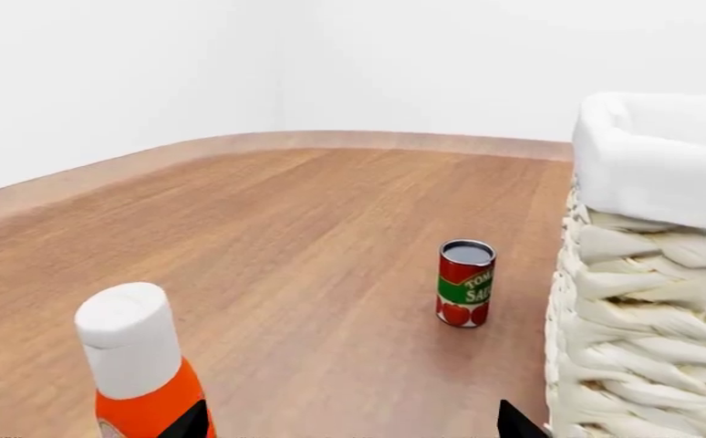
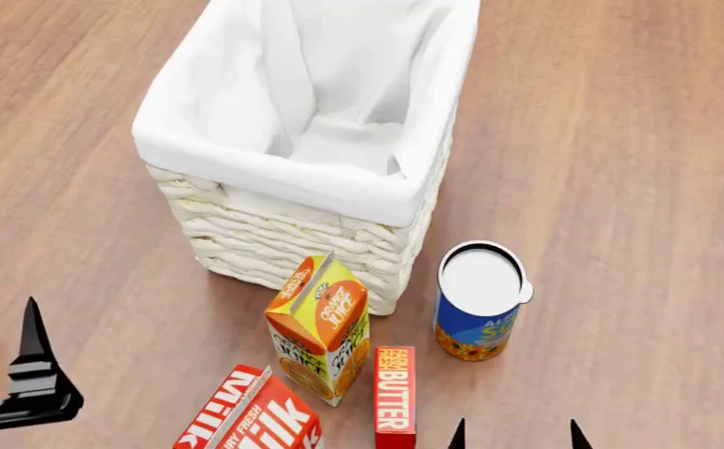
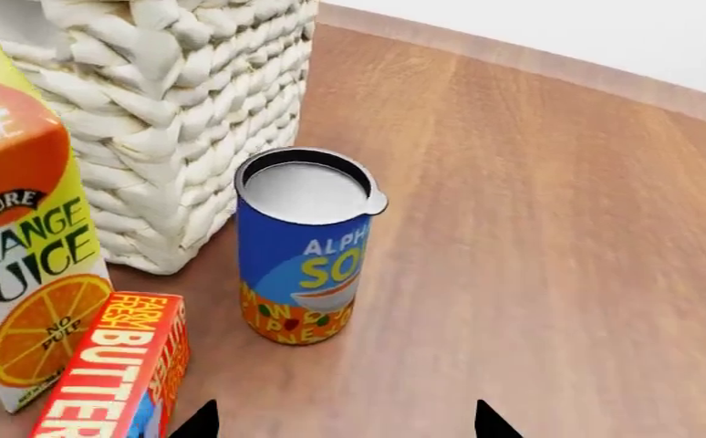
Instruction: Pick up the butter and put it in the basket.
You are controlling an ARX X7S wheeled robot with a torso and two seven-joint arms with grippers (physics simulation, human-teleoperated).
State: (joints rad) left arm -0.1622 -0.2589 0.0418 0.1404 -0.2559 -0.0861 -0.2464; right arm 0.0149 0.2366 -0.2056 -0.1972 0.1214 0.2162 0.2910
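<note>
The butter (image 2: 395, 400), a slim red box with white lettering, lies on the wooden table in front of the basket (image 2: 275, 234), beside the orange juice carton. In the right wrist view the butter (image 3: 116, 370) sits just left of my right gripper (image 3: 347, 425). That gripper is open, holds nothing and hovers over bare wood. My right gripper (image 2: 517, 438) shows as two dark tips just right of the butter. At the basket's left side my left gripper (image 1: 353, 425) is open and holds nothing; one of its fingers (image 2: 32, 341) shows in the head view.
An orange juice carton (image 2: 318, 327) and a milk carton (image 2: 250, 419) stand left of the butter. A blue soup can (image 2: 478, 301) stands right of it, near the basket corner. By the left gripper are an orange bottle with a white cap (image 1: 134, 360) and a tomato sauce can (image 1: 465, 284).
</note>
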